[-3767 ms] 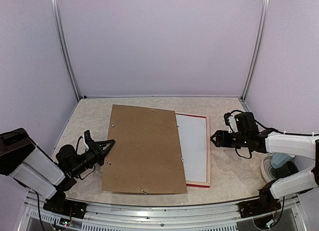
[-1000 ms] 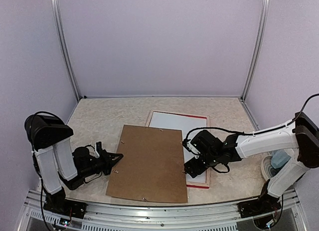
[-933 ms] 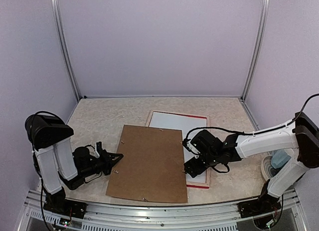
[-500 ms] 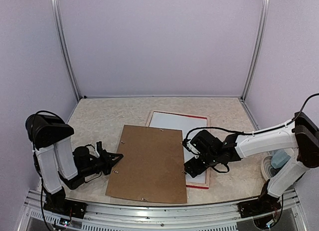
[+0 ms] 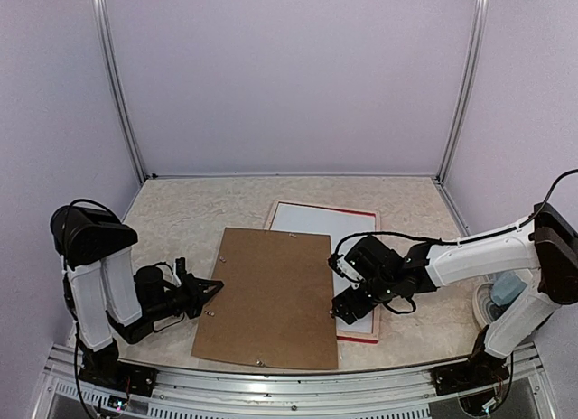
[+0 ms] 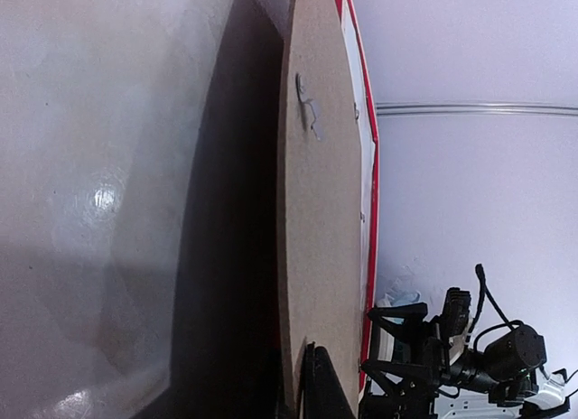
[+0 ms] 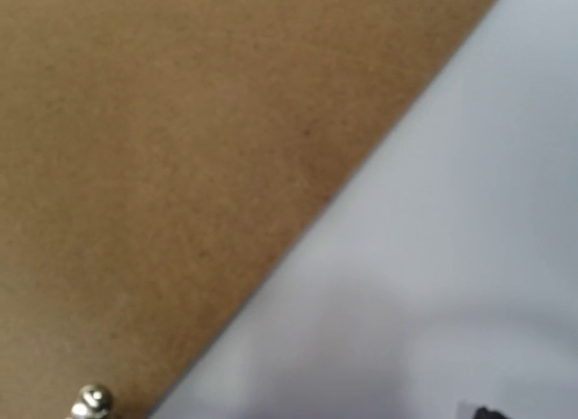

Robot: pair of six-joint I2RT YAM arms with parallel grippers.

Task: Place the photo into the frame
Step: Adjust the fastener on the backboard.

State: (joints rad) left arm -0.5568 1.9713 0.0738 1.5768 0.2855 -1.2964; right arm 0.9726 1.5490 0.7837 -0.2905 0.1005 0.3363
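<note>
The brown backing board (image 5: pixel 271 297) lies at the table's front middle, its right edge over the frame (image 5: pixel 376 256). The frame lies face down, with pale wood sides and a red front edge. A white sheet (image 5: pixel 318 222) fills it; I cannot tell if it is the photo's back, and no sunset picture shows. My left gripper (image 5: pixel 212 288) is shut on the board's left edge, one finger on top (image 6: pixel 325 394). My right gripper (image 5: pixel 341 309) points down at the board's right edge (image 7: pixel 181 148), just above the white sheet (image 7: pixel 433 256); its jaws are hidden.
A pale blue thing on a white round base (image 5: pixel 504 293) stands at the table's right edge beside the right arm. Metal uprights (image 5: pixel 122 94) and lilac walls close in the back and sides. Small metal clips (image 7: pixel 93 399) stick up from the board.
Since 3.8 s ago the board moved nearer, uncovering more white sheet, and my right arm came in to its right edge. In the last second the board barely moved.
</note>
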